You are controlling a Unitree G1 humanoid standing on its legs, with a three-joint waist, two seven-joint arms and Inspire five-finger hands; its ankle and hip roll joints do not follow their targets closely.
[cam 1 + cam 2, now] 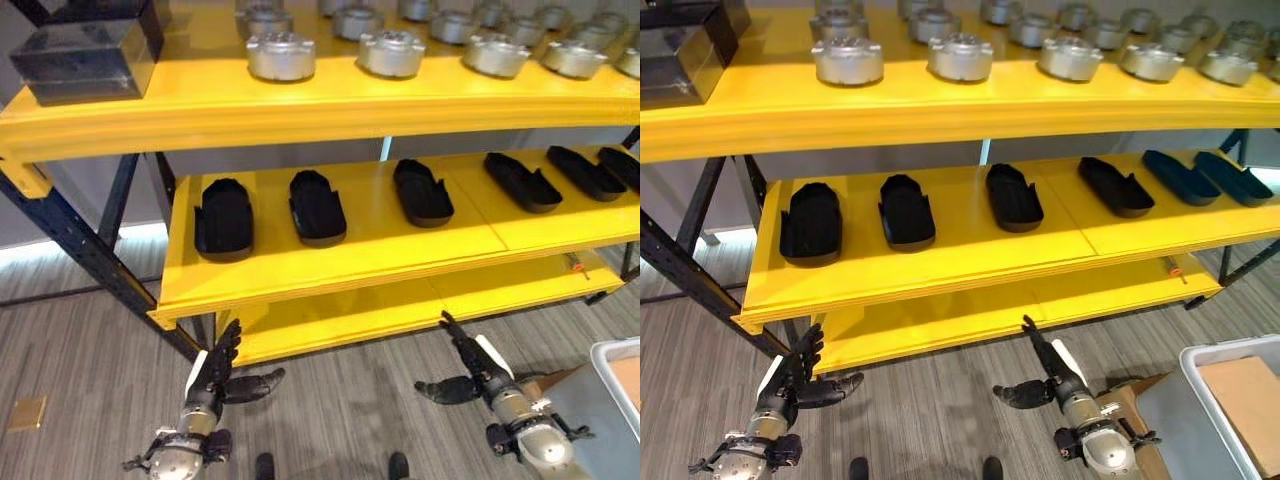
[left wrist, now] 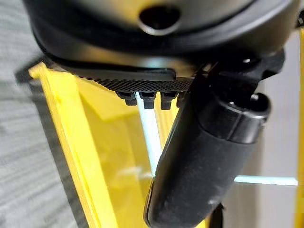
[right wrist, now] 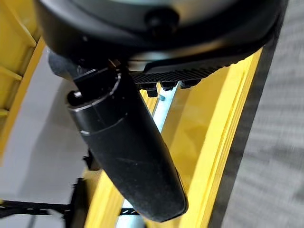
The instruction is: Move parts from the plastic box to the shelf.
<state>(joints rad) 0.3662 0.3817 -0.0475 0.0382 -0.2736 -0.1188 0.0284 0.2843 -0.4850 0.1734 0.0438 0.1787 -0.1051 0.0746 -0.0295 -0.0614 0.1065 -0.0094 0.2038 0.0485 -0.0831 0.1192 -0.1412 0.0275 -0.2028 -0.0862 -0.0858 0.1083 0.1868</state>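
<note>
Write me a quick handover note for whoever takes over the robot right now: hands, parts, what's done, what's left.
Left hand and right hand: both open, holding nothing, low in front of the shelf.
Middle level holds a row of black parts; top level holds silver round parts and a dark block.
Plastic box sits at the robot's right, a brown sheet inside; no parts visible in it.
Next, probably: turn to the box and check for remaining parts.

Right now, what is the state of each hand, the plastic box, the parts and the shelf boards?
Left hand: open, fingers straight, holding nothing, above the floor.
Right hand: open, fingers straight, holding nothing.
Pale grey plastic box: open on top, a brown cardboard sheet inside.
Black oblong moulded parts: lying in a row on the middle yellow shelf board.
Round silver metal parts: standing in rows on the top board.
</note>
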